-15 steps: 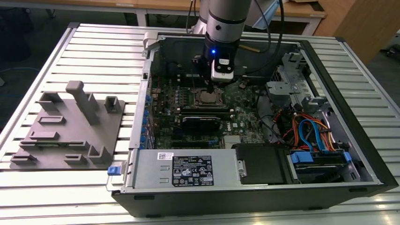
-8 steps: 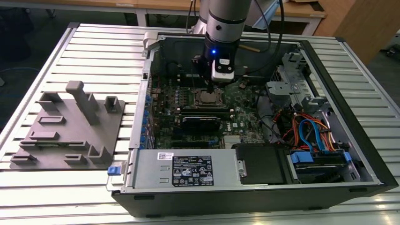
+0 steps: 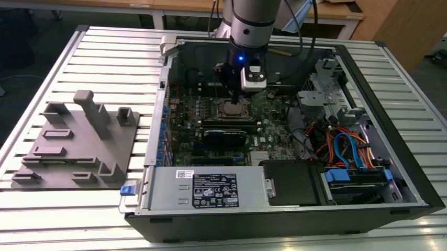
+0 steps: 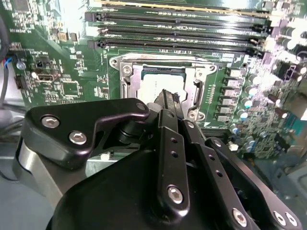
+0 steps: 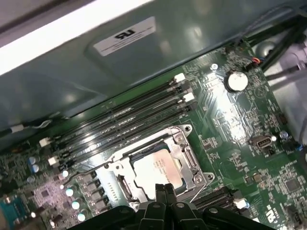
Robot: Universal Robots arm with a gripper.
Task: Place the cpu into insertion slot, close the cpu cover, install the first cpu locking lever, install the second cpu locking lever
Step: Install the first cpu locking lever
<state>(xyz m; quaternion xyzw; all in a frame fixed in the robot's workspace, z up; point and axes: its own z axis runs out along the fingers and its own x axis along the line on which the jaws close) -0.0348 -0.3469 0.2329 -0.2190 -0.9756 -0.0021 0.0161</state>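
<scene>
Reading left to right in the first wrist view: cover [image 5: 112, 172], closed over the slot [image 5: 143, 154]; cpu [image 5: 156, 170], seated inside, its dull grey square top showing through the cut-out. I judge it light, stiff, fragile underneath, best taken by opposite edges. My fingers [image 5: 160, 194] are pressed together, empty, at the cover's edge.
</scene>
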